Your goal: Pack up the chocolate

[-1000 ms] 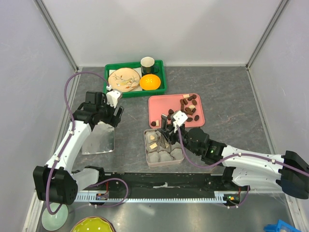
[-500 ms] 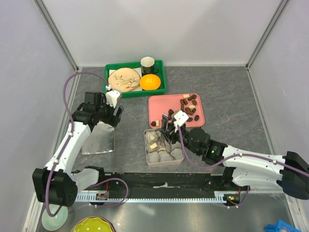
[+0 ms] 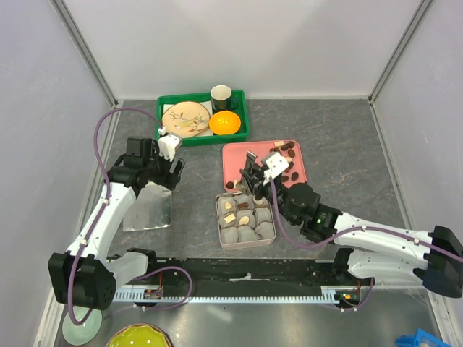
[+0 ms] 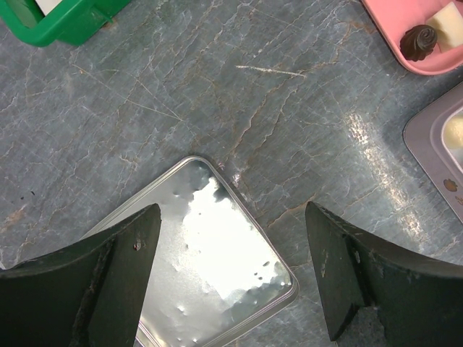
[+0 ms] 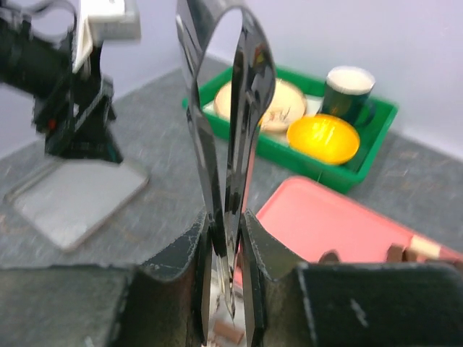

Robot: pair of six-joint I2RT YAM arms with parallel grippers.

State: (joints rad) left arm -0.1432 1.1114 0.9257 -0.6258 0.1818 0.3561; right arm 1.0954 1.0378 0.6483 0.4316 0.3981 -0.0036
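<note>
A grey stone counter sits between pale walls. Nearest, the metal tin (image 3: 219, 231) holds paper cups (image 3: 249, 233) and a few pieces of chocolate (image 3: 230, 217). The right gripper (image 5: 226, 238), clenched on metal tongs (image 5: 255, 79), hangs over the tin's far edge. The left gripper (image 4: 230, 217) is released above the tin lid (image 4: 217, 267). More chocolate lies on the pink tray (image 3: 242, 155). The green tray (image 3: 204, 140) is farthest.

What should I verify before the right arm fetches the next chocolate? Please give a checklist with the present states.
1. The right gripper grips the tongs: ok.
2. The tongs carry nothing: cannot tell, tips hidden.
3. There is chocolate on the pink tray: ok.
4. The tin has empty paper cups in its near row: ok.
5. The left gripper is open over the lid, apart from the tin: ok.
</note>
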